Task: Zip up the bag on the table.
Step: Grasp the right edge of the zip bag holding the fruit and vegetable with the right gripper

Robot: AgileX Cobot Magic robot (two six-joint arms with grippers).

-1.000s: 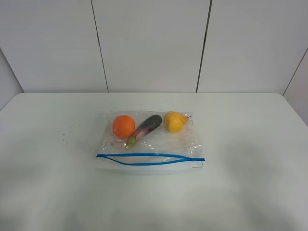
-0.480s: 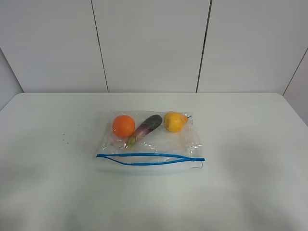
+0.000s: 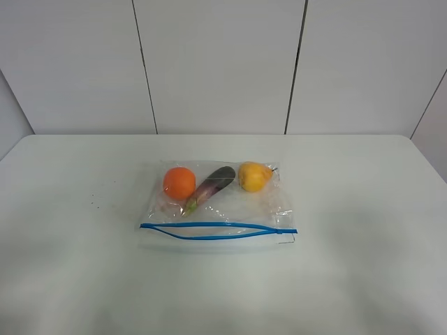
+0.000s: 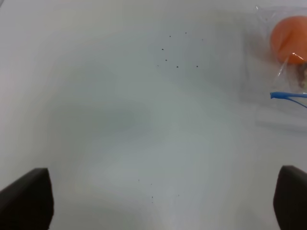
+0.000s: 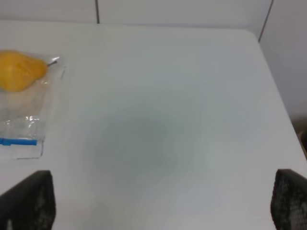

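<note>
Left gripper point(image 4: 158, 199) and right gripper point(image 5: 158, 201) hang with jaws spread wide above the table point(image 3: 363, 230), either side of the bag point(image 3: 216, 209). It lies mid-table, well apart from every edge, blue zipper strip point(image 3: 216, 229) gaping along its near side.

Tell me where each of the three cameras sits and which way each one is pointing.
Exterior high: mounted high facing the wall, looking down on the table and the bag; no robot parts show.
Left wrist: on the left arm, looking down at tabletop, the orange at the frame's edge; open fingertips of the left gripper show.
Right wrist: on the right arm, looking over tabletop toward the pear; open fingertips of the right gripper show.
Shared: both wrist views catch the blue zipper strip, opposite ends.
</note>
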